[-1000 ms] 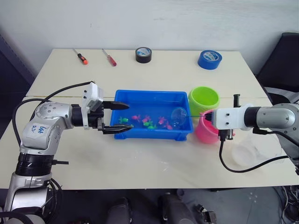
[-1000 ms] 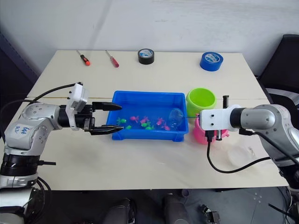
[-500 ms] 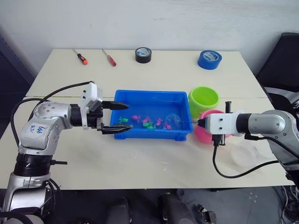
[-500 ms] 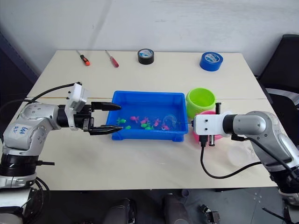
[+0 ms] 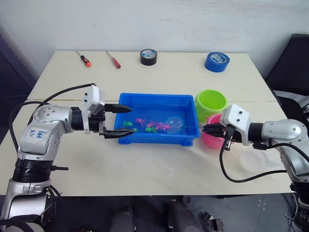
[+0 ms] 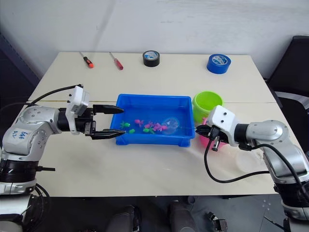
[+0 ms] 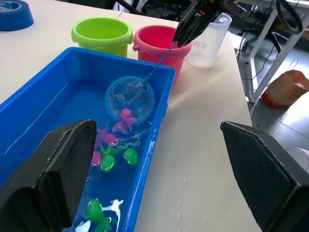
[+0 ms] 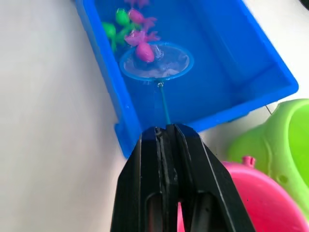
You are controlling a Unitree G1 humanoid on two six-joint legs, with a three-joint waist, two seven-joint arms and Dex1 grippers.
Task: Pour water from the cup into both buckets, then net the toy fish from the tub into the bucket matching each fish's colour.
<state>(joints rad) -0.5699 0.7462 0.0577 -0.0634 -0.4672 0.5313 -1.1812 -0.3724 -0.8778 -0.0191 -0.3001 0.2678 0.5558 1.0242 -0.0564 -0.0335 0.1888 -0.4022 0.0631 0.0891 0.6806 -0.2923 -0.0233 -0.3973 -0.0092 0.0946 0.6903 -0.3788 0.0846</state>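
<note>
Net [image 7: 130, 99], pinched in right hand [image 8: 166, 133], holds a pink fish [image 7: 125, 118].

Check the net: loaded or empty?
Loaded. The net, held by the right gripper inside the tub, has one pink fish in its mesh.

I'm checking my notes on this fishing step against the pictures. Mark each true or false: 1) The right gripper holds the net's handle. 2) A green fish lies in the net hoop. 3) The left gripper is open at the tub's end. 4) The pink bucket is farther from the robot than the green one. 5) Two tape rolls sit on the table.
1) True: the right gripper is shut on the net.
2) False: a pink fish lies in it.
3) True: the left gripper is open at the tub.
4) False: the pink bucket is nearer than the green bucket.
5) True: a black tape roll and a blue tape roll.
</note>
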